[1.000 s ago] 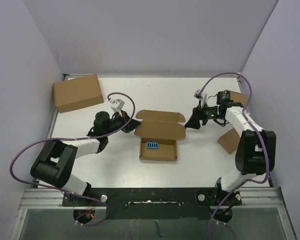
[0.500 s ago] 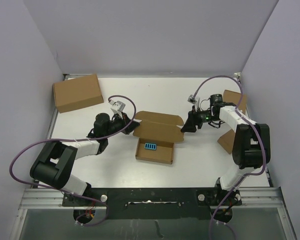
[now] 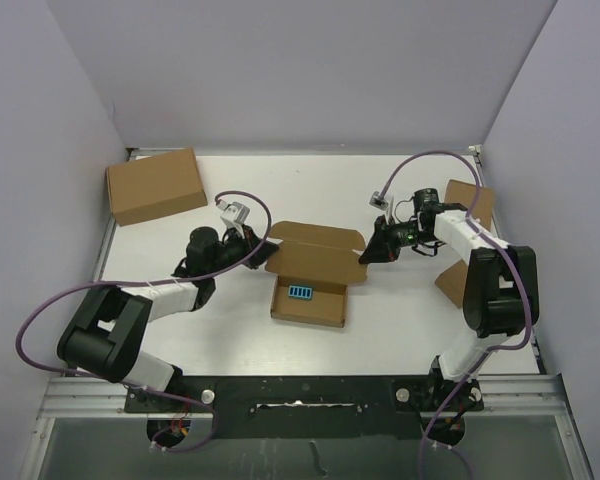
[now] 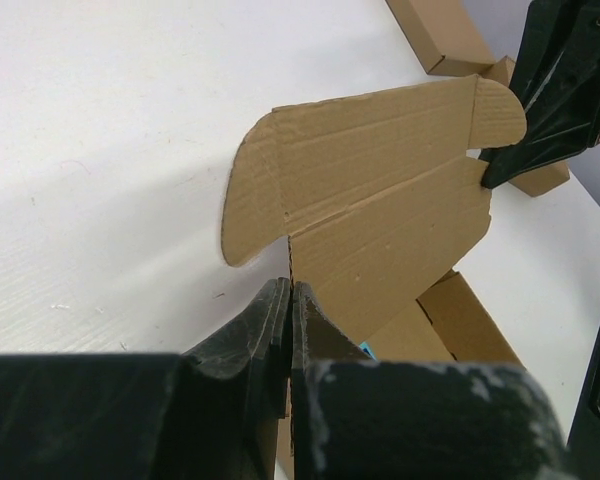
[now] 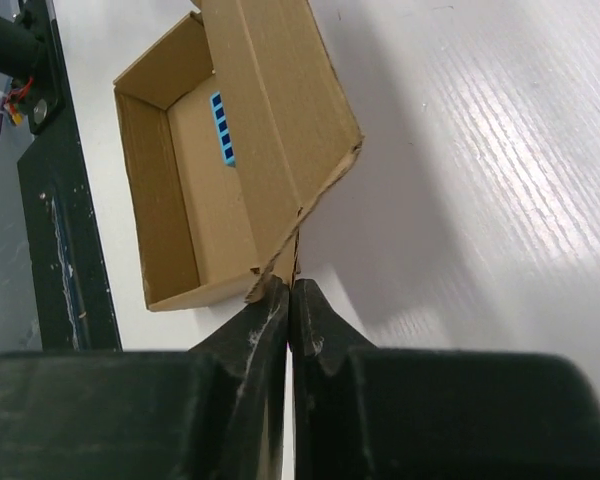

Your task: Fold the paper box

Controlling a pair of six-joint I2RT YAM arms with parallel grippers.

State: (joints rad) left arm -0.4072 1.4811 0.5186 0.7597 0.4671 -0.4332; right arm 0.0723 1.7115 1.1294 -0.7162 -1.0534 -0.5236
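The right tool (image 3: pixel 368 254) has just moved in from the right and closed on the right end of the lid (image 3: pixel 315 250) of the paper box (image 3: pixel 310 300). A second ago its fingers stood apart, short of the cardboard. The box has also slid slightly toward the left edge of the desk (image 3: pixel 380 190).

The left tool (image 3: pixel 263 247) is clamped on the lid's left end, fingers together on the cardboard at a crease. With both ends pinched, the lid looks ready to be swung forward over the open tray.

The box sits near the middle of the desk. Its tray is open upward with a blue label (image 3: pixel 302 292) inside, and the lid stands raised along the far side.

The left arm lies low across the desk, reaching right. The right arm is bent at the elbow near the right edge, its forearm angled back left and its tool tipped down.
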